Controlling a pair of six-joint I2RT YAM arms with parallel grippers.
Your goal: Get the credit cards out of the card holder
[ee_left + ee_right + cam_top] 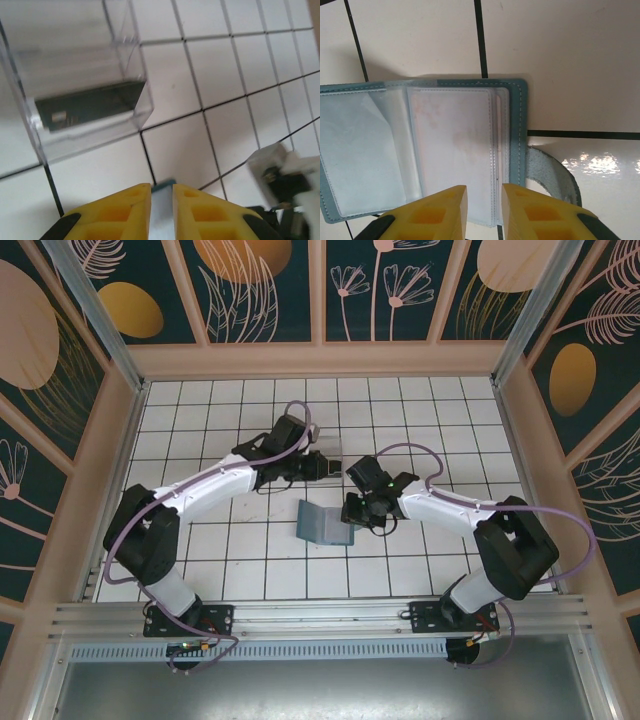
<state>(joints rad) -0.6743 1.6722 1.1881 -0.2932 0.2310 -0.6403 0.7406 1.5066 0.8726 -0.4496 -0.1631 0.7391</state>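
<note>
The teal card holder (pixel 318 524) lies open on the tiled floor between the arms. In the right wrist view the card holder (pixel 517 120) shows clear sleeves, and a pale whitish-pink credit card (pixel 452 145) sits in the right-hand sleeve. My right gripper (pixel 484 187) hovers over the holder's right edge, jaws a little apart, gripping nothing. A dark credit card (pixel 90 107) lies inside the clear plastic box (pixel 75 60). My left gripper (pixel 161 186) is beside that box, with a narrow gap between its fingers; a teal-edged pale strip shows through the gap.
The clear box (pixel 320 453) stands just beyond the holder, by the left gripper (pixel 322 466). The right gripper (pixel 352 512) is at the holder's right edge. The holder's closing tab (pixel 550 170) sticks out to the right. Wooden walls ring the tiled floor (pixel 240 570).
</note>
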